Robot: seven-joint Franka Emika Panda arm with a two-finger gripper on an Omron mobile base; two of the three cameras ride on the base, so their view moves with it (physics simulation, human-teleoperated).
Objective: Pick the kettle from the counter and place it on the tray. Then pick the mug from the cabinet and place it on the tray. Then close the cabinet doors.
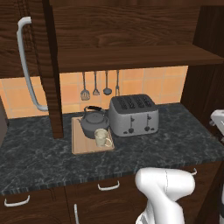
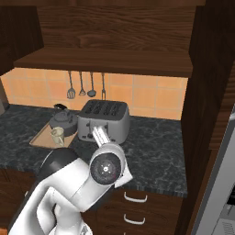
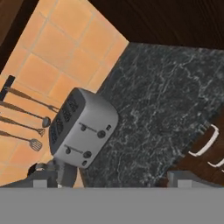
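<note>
The fingers (image 3: 111, 183) stand wide apart, holding nothing, above the counter (image 1: 175, 140). The kettle (image 1: 94, 122) and mug (image 1: 102, 138) sit on the tray (image 1: 83, 146), just left of the toaster (image 1: 133, 114). A cabinet door (image 1: 30, 65) stands open.

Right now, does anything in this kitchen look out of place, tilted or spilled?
Nothing is spilled or tipped. The kettle and the mug stand upright on the tray, beside the toaster. The one thing not in order: a cabinet door with its bar handle stands open over the counter.
</note>
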